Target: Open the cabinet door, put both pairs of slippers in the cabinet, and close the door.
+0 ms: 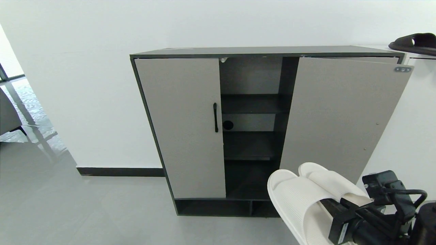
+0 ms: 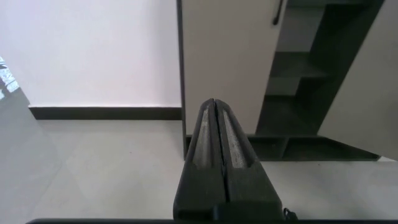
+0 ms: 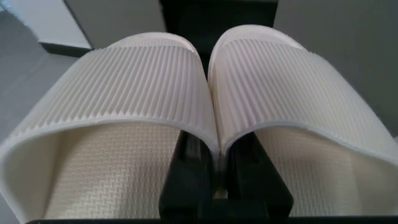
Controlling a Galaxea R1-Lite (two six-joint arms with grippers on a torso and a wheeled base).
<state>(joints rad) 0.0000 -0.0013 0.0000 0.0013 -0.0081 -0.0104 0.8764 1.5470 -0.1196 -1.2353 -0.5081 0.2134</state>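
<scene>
Pair of white ribbed foam slippers [image 1: 306, 197] hangs low in front of the dark grey cabinet [image 1: 265, 51], before its open bay. The right gripper [image 3: 216, 165] pinches their adjoining inner strap edges. Judged light, soft, prone to flexing, so hold at the straps. The left gripper [image 2: 214, 124] is pressed together, empty.

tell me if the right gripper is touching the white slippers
Touching. The right wrist view shows the right gripper clamped on the inner edges of the white slippers.

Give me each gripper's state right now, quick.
Left gripper: shut, holding nothing.
Right gripper: shut on the pair of white slippers, fingers pinching their inner edges together.
</scene>
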